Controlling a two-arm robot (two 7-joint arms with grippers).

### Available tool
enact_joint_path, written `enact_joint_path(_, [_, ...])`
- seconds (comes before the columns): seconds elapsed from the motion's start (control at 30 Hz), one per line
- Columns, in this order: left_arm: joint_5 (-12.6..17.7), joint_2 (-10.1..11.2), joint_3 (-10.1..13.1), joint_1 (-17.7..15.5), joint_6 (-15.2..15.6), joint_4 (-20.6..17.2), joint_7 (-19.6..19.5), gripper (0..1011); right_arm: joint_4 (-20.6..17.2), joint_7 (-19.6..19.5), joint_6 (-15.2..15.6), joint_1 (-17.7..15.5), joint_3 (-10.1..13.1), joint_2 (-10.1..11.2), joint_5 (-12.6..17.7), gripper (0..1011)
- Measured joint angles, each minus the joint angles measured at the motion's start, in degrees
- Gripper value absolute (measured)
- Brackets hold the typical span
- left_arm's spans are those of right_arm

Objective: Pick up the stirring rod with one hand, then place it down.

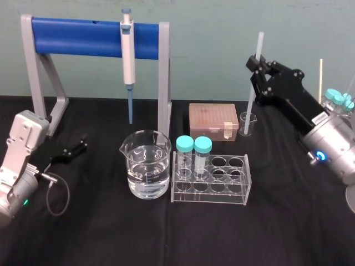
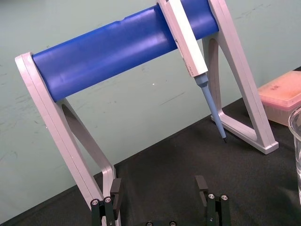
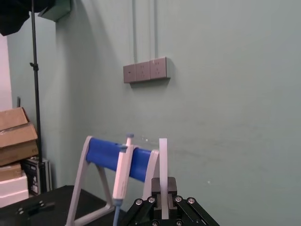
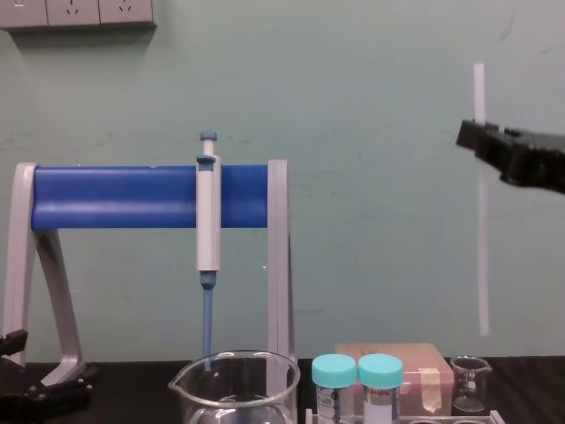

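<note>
a: where is the stirring rod (image 1: 252, 102) found?

b: it is held clear of the tabletop (image 1: 277, 233), over the small beaker (image 1: 247, 123) toward the far edge, right of the middle. its long axis is kept nearly upright, and the lower end is seen above the beaker's mouth, apart from it.

a: by what is it gripped?

b: the right hand (image 1: 256, 62) is pinched on it near the top, so most of the length is left hanging below. the left hand (image 1: 79, 147) is parked with its fingers spread near the left edge, well apart.

a: what is the placing turned on?

b: probably the upright axis: the rod must be lowered or laid flat by the right arm.
</note>
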Motion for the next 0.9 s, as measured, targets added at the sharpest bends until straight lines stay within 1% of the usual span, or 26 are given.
enact_joint_path(0.13, [0.0,0.0,0.0,0.0,0.0,0.0,0.0,1001,1.09,0.87,-0.92,-0.66,-0.25,0.02,0.29,73])
enact_joint_path(0.37, [0.0,0.0,0.0,0.0,0.0,0.0,0.0,1000,4.23,2.67,-2.92,-1.39,-0.75,-0.22,0.96,72])
enact_joint_path(0.57, [0.0,0.0,0.0,0.0,0.0,0.0,0.0,1000,6.44,3.05,-3.74,-1.1,-1.16,-0.57,0.67,72])
enact_joint_path(0.9, [0.0,0.0,0.0,0.0,0.0,0.0,0.0,1000,8.61,3.86,-4.59,-0.69,-1.44,-1.44,1.11,73])
